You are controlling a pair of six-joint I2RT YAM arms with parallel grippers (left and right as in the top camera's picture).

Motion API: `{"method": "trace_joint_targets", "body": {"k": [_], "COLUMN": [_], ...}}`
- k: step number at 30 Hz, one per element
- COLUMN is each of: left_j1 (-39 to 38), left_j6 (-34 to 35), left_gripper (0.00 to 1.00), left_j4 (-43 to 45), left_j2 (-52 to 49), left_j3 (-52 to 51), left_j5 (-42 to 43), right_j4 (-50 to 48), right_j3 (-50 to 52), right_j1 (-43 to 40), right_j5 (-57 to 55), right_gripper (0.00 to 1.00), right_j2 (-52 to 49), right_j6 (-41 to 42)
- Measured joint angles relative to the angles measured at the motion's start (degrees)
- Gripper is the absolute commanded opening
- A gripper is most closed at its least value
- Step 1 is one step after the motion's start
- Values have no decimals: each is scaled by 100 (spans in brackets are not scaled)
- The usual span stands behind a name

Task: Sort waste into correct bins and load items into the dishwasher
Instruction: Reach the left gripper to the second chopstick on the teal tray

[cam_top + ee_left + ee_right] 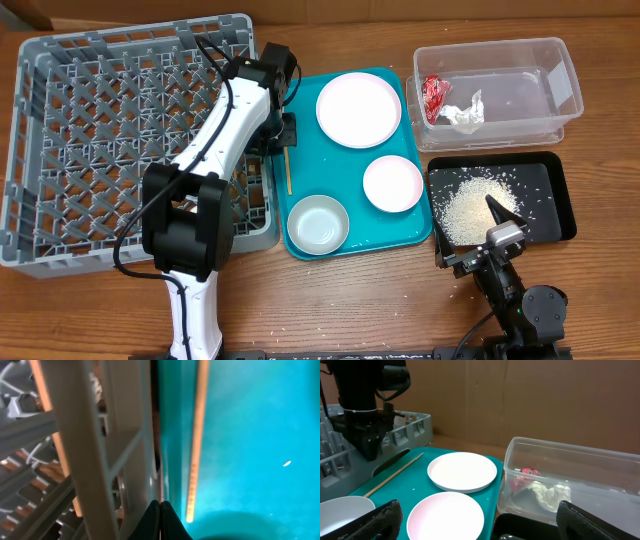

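Observation:
My left gripper (pixel 283 135) is shut and empty at the seam between the grey dish rack (pixel 60 150) and the teal tray; its tips (pixel 161 506) are pressed together. One wooden chopstick (pixel 289 170) lies on the tray just beside them (pixel 196 435). The large white plate (pixel 358 109), smaller white dish (pixel 393 184) and grey bowl (pixel 318 223) sit on the tray. The clear tub (pixel 560 70) holds the red wrapper (pixel 435 95) and white tissue (pixel 465 113). Rice (pixel 475 200) lies in the black tray (pixel 555 195). My right gripper (pixel 470 235) is open over it. The cup is out of view.
The teal tray (pixel 370 240) lies between rack and bins. A few rice grains lie on the table in front of the black tray. The right wrist view shows the plate (pixel 462 471), dish (pixel 445 517), tub (pixel 600 460) and left arm (pixel 367 435) by the rack wall.

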State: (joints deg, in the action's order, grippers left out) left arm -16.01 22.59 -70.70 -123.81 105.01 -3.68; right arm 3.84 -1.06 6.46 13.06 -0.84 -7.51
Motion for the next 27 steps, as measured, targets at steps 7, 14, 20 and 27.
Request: {"method": "trace_joint_targets", "body": {"k": [7,14,20,27], "left_j1": [501,789,503,79], "left_j6": [120,-391,-911,-323], "left_gripper": [5,24,29,28], "left_j4": [7,57,22,153], "left_j2": [4,26,59,94], "left_j3": [2,2,2,-208], "left_j5": [280,525,682,868], "right_j4": [0,0,0,0], "right_j3": [0,0,0,0], "right_j1": [0,0,0,0], "right_j5": [2,2,2,0], "right_gripper": [100,100,100,100], "right_j2": [0,0,0,0], "right_j6": [-2,0,0,2]}}
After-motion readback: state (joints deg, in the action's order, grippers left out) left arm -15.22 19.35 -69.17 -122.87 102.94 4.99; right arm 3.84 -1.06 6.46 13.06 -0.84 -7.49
